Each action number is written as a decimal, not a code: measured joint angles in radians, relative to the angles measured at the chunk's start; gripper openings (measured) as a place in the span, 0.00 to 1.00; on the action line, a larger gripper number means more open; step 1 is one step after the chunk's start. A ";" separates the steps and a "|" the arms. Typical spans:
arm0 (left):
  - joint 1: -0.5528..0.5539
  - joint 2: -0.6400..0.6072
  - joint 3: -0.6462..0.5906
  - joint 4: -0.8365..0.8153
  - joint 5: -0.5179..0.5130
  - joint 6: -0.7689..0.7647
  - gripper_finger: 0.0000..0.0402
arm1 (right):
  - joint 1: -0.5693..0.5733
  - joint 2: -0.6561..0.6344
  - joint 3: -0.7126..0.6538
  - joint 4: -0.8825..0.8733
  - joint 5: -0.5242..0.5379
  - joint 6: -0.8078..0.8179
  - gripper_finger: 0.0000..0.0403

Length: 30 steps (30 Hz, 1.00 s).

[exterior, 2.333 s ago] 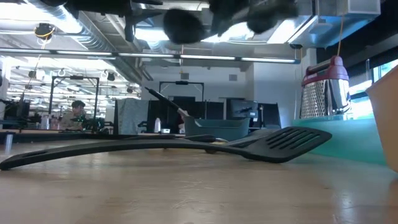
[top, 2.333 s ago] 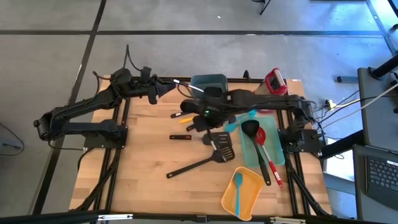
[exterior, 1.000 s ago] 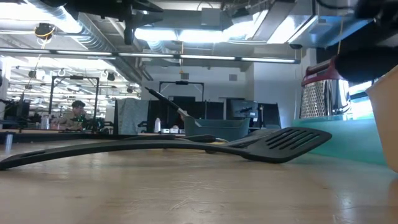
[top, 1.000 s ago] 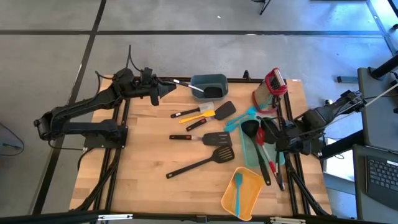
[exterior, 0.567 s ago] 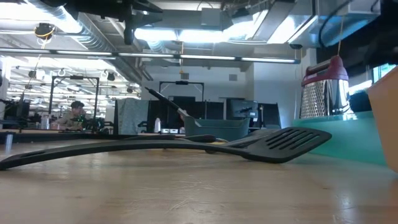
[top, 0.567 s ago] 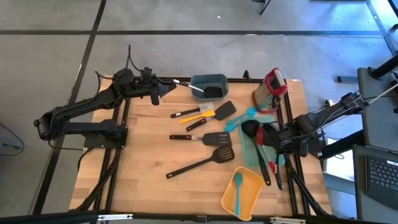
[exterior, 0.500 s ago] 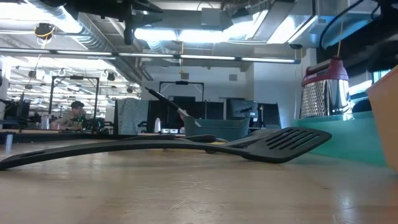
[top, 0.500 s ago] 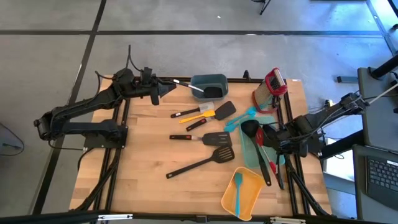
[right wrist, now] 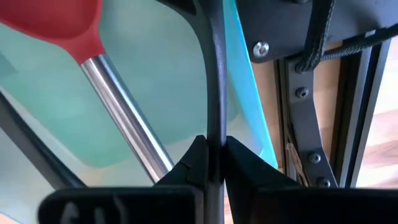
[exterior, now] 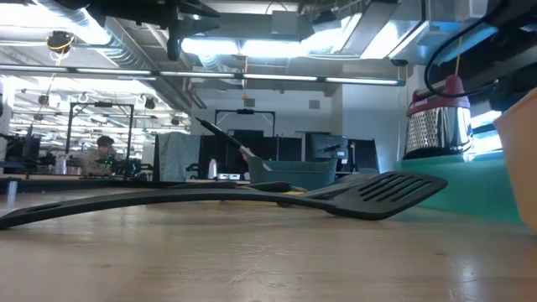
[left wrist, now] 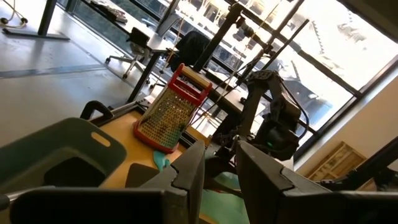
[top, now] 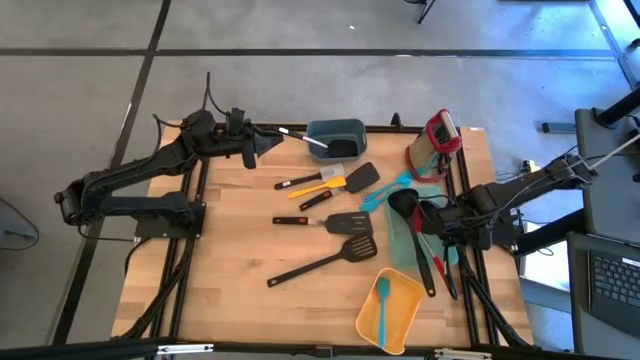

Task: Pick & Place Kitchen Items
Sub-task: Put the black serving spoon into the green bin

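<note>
My right gripper (top: 441,235) is at the table's right side, low over the teal tray (top: 403,250), shut on a black utensil (top: 432,212). A black ladle (top: 402,207) and a red spoon (right wrist: 68,31) with a steel handle lie on that tray. More kitchen items lie on the wooden table: a long black turner (top: 322,262), a red-trimmed black turner (top: 338,222) and an orange-headed spatula (top: 322,183). A white-handled utensil (top: 300,138) leans in the teal bin (top: 338,135). My left gripper (top: 268,143) hovers level beside that bin, open, with nothing between its fingers (left wrist: 189,168). My right gripper pinches the black utensil's thin handle (right wrist: 215,118) between its two fingers (right wrist: 198,155). The fingers come from above, pointing steeply down, and lie across the handle. The handle runs on over the teal tray; whether the utensil rests on the tray I cannot tell.
A red-topped grater (top: 440,135) stands at the far right, beyond the tray. An orange tray (top: 395,315) with a teal spatula (top: 381,298) sits near the front edge. A teal spatula (top: 393,191) and a black spatula (top: 355,180) lie mid-table. Bare wood shows at the left.
My right gripper has sunk toward the teal tray with the black utensil, staying shut on its handle, and the arm has moved from the top middle to the top right in the low view.
</note>
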 joint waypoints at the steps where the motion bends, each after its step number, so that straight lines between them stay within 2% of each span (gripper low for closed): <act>1: 0.000 0.000 0.000 0.000 0.000 0.000 0.21 | -0.006 0.000 0.000 0.000 0.000 -0.002 0.07; 17: -0.022 0.000 0.000 0.000 0.000 -0.007 0.21 | -0.056 -0.011 -0.001 -0.003 0.010 -0.007 0.07; 30: -0.068 0.000 0.000 0.000 -0.052 0.007 0.21 | -0.078 -0.013 -0.001 -0.001 0.049 0.046 0.07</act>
